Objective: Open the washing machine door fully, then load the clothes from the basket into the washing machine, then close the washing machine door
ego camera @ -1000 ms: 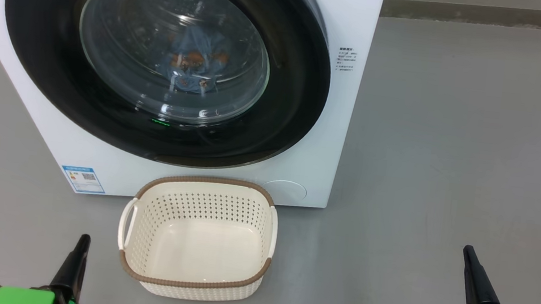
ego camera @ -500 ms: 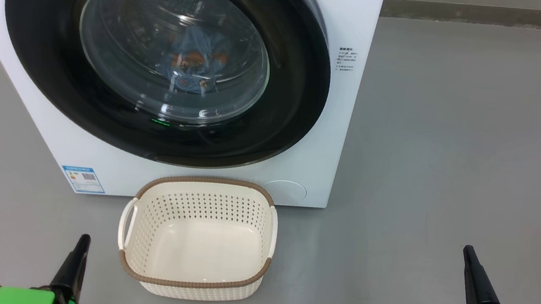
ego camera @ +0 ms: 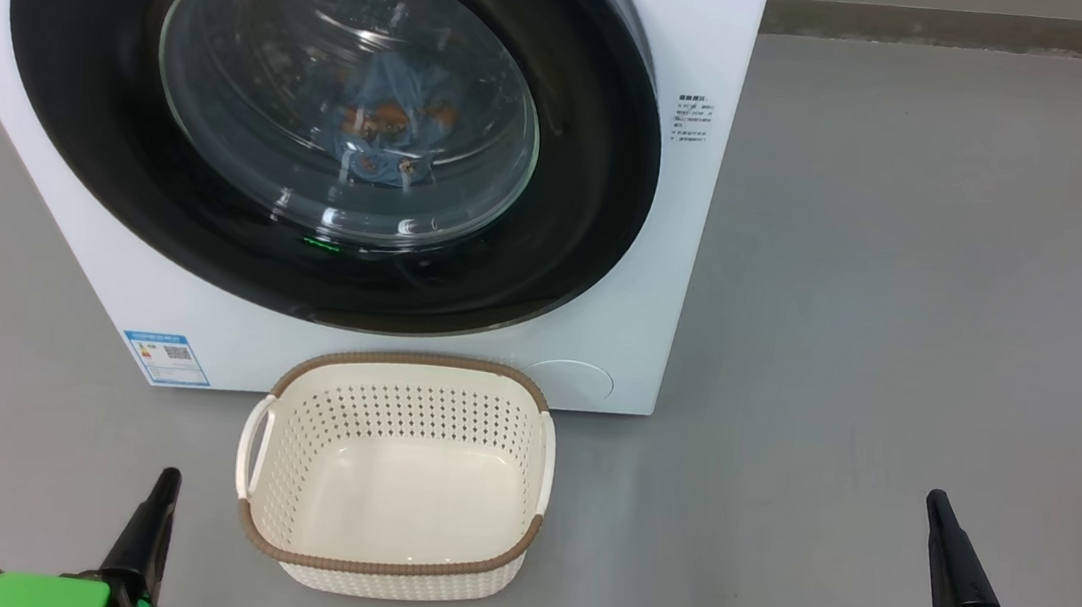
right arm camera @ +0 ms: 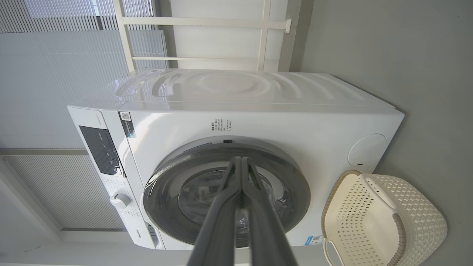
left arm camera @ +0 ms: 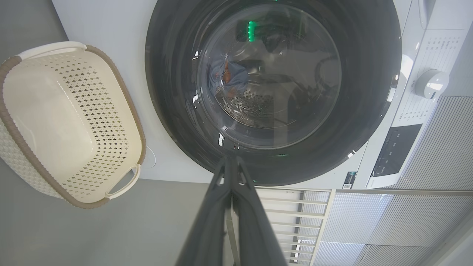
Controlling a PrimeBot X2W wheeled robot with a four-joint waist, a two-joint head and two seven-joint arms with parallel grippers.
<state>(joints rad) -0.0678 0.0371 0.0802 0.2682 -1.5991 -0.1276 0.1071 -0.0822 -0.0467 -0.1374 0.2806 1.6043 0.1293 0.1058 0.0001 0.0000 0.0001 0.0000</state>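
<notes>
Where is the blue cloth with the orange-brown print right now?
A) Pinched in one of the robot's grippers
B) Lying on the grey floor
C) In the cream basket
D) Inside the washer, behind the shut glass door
D: the blue cloth shows through the glass of the shut washing machine door, while the basket in front has nothing in it.
</notes>
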